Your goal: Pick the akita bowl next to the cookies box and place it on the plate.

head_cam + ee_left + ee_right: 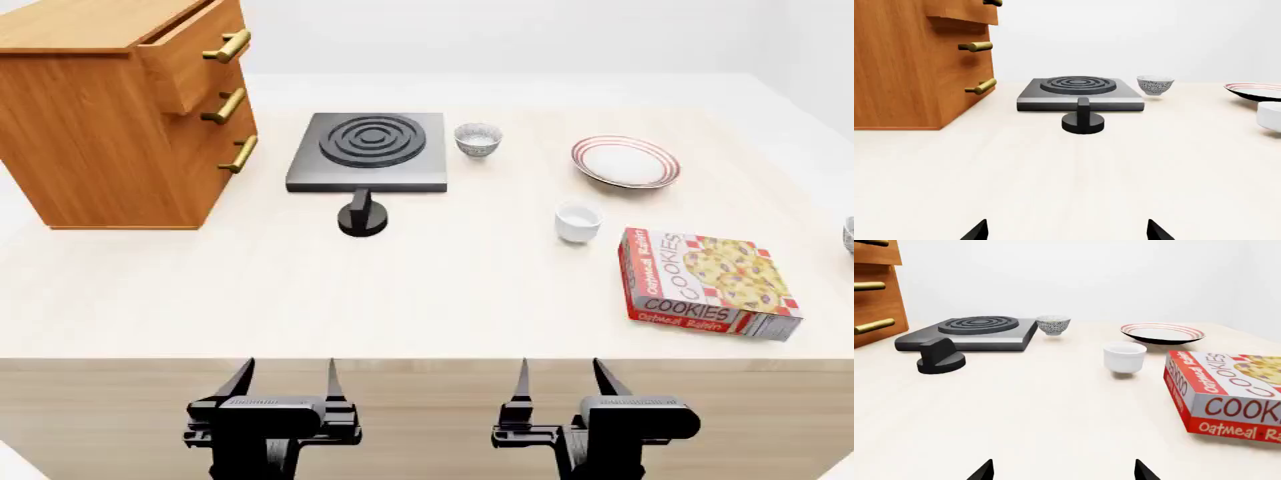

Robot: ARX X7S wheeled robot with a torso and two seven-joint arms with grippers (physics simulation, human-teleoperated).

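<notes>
Matt wooden cabinet [114,110] with brass-look handles [228,46].

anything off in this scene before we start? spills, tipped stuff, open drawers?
No spills, nothing tipped. Two oddities: the cabinet's top drawer sticks out past the lower two, and a black knob sits loose on the table in front of the stove, not attached to it.

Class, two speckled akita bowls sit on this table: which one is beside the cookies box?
The akita bowl at the table's far right edge, only partly in the head view, just beyond the cookies box. The other akita bowl stands beside the black stove burner, far from the box.
</notes>
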